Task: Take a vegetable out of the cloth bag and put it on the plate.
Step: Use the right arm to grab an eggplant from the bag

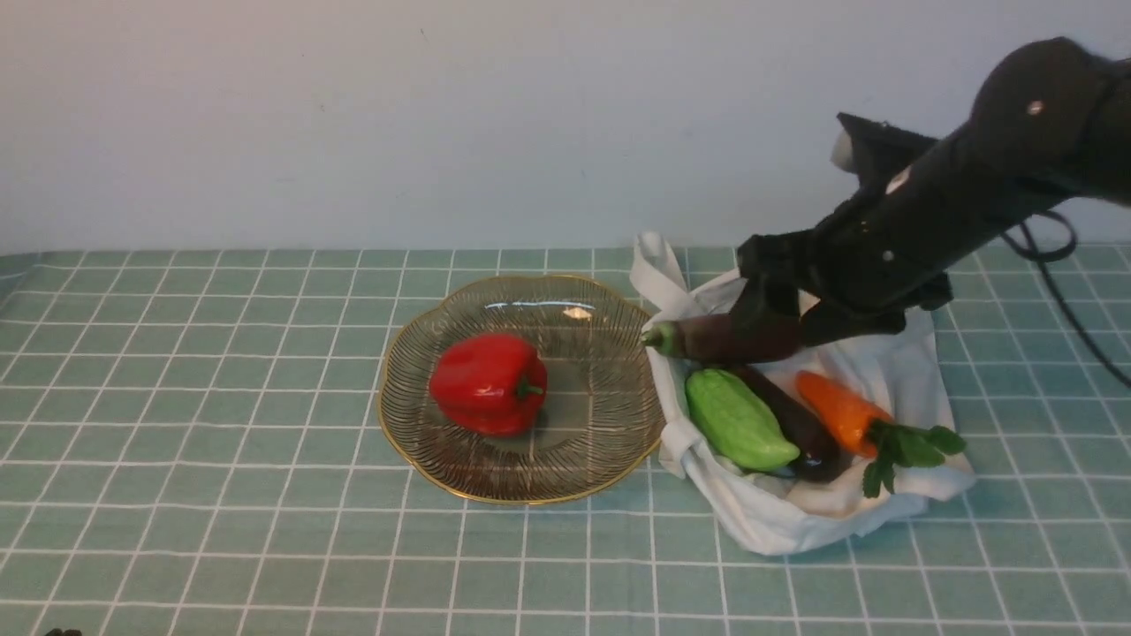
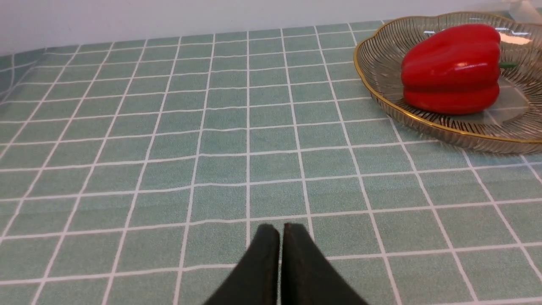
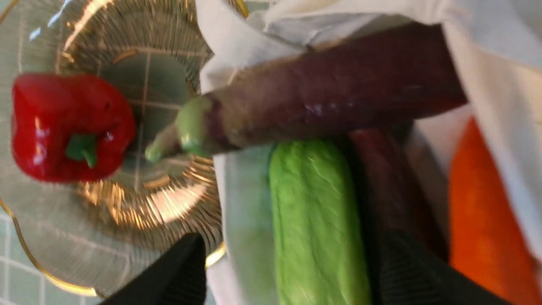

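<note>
The purple-brown eggplant lies at the far side of the open white cloth bag, with its green stem cap over the edge of the plate. It also shows in the right wrist view. My right gripper is open over the bag, just above the eggplant's rear end. In the right wrist view its fingers stand wide apart with the gourd between them and grip nothing. My left gripper is shut and empty, low over the tablecloth, left of the plate.
A red pepper lies on the plate. In the bag are a light green gourd, a glossy near-black eggplant and a carrot with green leaves. A white wall stands behind the table.
</note>
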